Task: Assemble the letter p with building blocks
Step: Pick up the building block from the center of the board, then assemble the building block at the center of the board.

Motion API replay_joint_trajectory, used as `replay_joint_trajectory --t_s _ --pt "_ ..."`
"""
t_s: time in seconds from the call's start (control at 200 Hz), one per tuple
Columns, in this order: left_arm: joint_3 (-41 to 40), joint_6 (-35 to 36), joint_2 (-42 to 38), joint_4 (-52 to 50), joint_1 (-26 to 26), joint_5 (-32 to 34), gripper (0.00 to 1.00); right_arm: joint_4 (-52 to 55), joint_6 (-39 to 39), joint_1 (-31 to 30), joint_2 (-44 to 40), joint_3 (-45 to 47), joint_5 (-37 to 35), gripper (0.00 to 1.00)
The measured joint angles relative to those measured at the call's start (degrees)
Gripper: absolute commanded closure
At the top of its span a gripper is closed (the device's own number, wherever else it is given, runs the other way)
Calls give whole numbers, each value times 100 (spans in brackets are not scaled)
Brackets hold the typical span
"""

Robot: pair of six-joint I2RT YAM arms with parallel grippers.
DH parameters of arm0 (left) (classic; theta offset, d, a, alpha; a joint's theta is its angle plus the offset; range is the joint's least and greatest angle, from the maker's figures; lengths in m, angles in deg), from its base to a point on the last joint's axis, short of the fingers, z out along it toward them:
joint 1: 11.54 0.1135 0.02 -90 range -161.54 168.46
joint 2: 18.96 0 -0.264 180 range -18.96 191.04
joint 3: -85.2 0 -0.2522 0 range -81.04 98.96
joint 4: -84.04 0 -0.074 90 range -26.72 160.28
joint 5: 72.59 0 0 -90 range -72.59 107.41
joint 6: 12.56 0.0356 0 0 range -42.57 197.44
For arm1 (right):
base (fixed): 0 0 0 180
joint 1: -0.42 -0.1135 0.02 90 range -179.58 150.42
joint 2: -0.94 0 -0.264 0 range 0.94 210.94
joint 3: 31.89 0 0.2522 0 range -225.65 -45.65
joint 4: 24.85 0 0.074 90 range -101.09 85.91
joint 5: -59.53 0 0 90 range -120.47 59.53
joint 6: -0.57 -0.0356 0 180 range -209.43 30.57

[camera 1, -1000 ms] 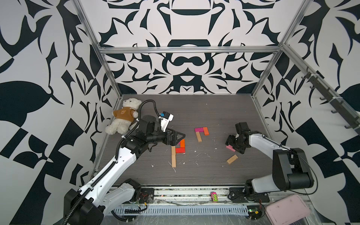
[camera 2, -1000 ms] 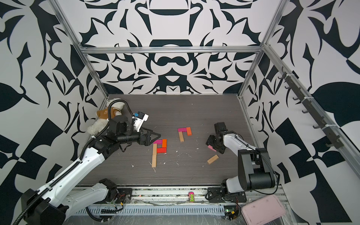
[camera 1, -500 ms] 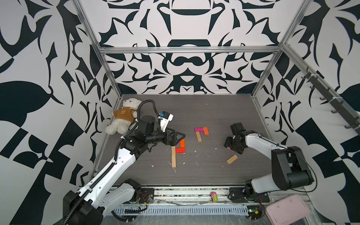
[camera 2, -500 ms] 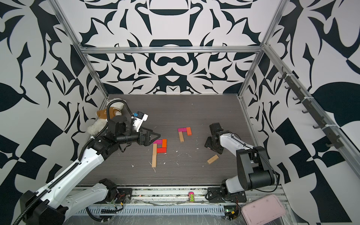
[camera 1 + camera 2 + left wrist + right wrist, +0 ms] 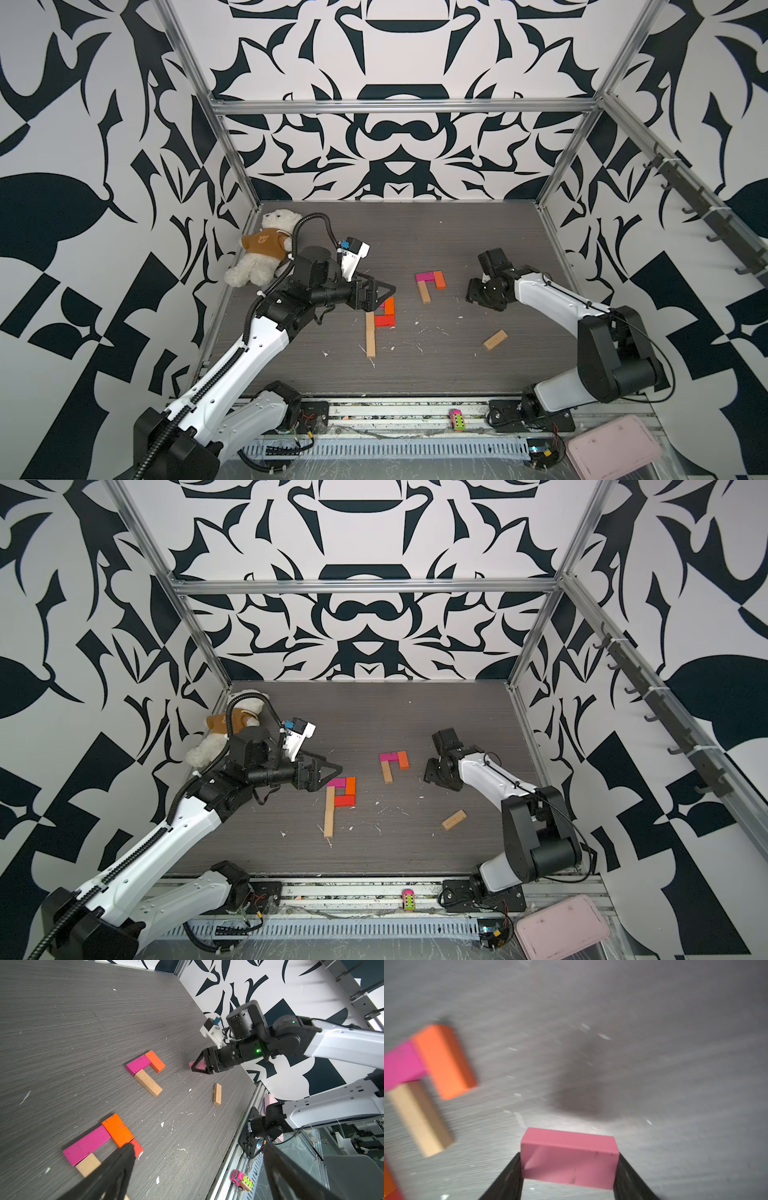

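R jaws, low on the tabletop [image 5: 415, 232] a sec ago, now pinch the light pink block [image 5: 569, 1159], apparently lifted, and have swung twd the half-built P [image 5: 430, 282] at their 9 o'clock. Prob. its missing bar. L jaws spread over the done P [image 5: 380, 320]. Tan bar [image 5: 495, 339] lies loose at R jaws' 5 o'clock.

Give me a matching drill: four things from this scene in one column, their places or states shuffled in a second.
Things:
1. pink block
2. bear
3. toy car
4. left tool

Places or states:
A. on the front rail
B. wide open
C. clamped in the right tool
D. lying in a back corner

Pairs: 1-C, 2-D, 3-A, 4-B
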Motion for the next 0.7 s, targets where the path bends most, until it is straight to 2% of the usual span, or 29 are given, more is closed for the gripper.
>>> replay_joint_trajectory --t_s 0.245,0.7 --pt "-2 -2 0 0 0 -2 1 -173 435 -273 518 -463 275 48" --pt "-2 0 2 0 0 -2 1 -168 841 -798 1307 -964 295 48"
